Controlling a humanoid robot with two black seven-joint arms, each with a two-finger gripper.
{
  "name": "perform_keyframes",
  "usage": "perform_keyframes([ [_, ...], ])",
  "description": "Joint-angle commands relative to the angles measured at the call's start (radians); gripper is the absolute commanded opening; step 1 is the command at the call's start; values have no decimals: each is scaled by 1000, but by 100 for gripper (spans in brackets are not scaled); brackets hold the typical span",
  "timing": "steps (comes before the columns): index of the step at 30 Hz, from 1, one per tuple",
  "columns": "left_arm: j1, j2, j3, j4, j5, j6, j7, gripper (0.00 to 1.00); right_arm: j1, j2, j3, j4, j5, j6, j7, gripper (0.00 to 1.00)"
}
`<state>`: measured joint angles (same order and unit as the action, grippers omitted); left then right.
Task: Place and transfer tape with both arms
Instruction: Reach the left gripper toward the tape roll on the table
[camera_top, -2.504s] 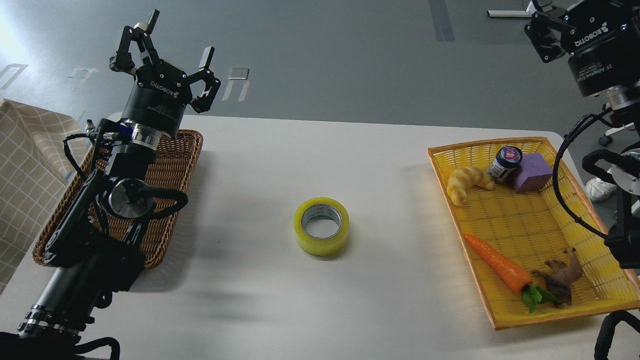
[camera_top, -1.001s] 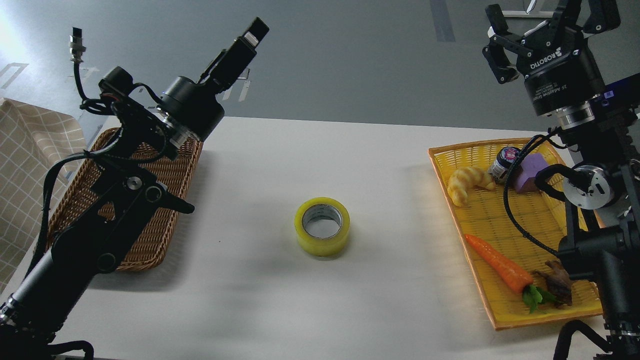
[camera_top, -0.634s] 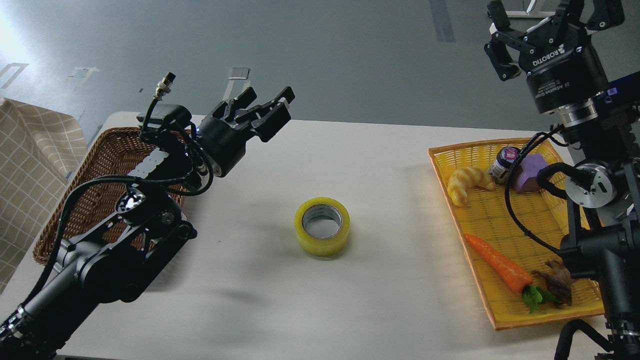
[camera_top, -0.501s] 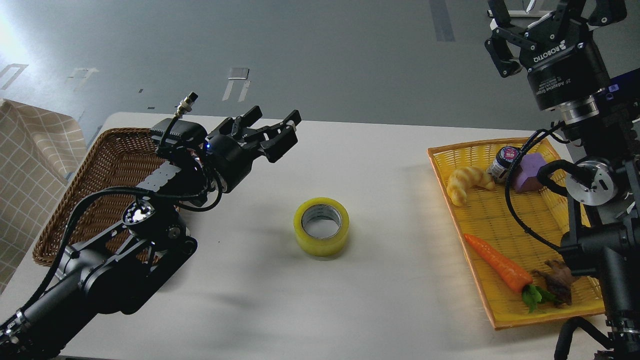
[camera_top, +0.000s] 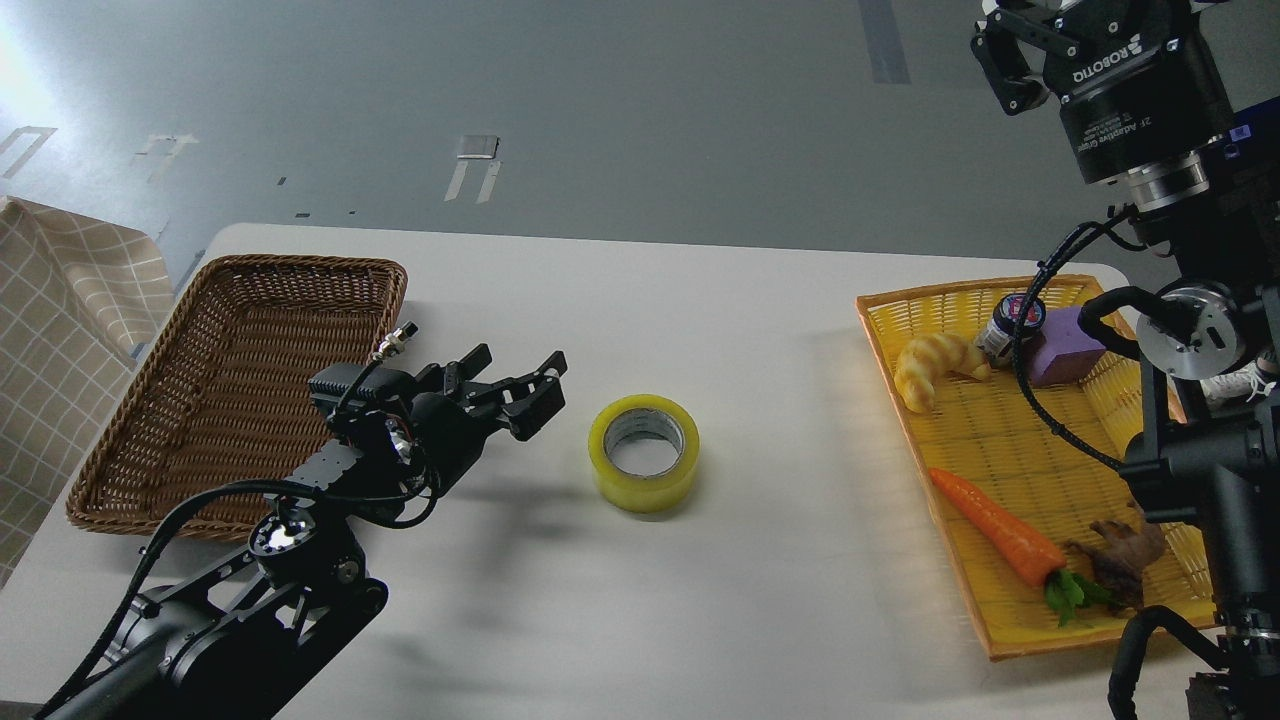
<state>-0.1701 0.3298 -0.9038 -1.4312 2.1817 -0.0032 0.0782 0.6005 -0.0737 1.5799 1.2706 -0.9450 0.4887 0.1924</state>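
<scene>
The tape (camera_top: 643, 452) was seen lying flat on the white table (camera_top: 700, 620), core opening upward, near the table's centre, in the same spot as in all the earlier views. What had changed was the left arm: a moment before, the left gripper (camera_top: 525, 385) had been held higher and farther back, toward 10 o'clock of the roll; it had since been lowered to near table height and brought to about 9 o'clock of the tape, close beside it but not touching. Its fingers were seen parted, with nothing between them, pointed toward the roll.

The right gripper (camera_top: 1010, 40) was held high at the 1 o'clock corner of the view, partly cut off by the frame edge, so whether its fingers were open or closed could not be told.

The brown wicker basket (camera_top: 150, 420) at 9 o'clock was left empty, and the yellow tray (camera_top: 1050, 640) at 3 o'clock was occupied by a carrot (camera_top: 995, 525), a croissant (camera_top: 935, 365) and other items.

The approach was judged nearly complete, with the grasp not yet made; a short advance would be needed so that the roll's wall could be straddled.
</scene>
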Motion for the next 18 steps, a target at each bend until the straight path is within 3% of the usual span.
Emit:
perform_keyframes([
  [1,-14,-17,31,21,0,-1,24,98,1,0,0,0,2,0,1,100],
  [8,-37,-133,78,52,0,-3,72,98,-2,0,-1,0,0,0,-1,100],
  [18,-121,-146,164,94,0,-6,135,98,-4,-12,0,0,0,0,-1,100],
])
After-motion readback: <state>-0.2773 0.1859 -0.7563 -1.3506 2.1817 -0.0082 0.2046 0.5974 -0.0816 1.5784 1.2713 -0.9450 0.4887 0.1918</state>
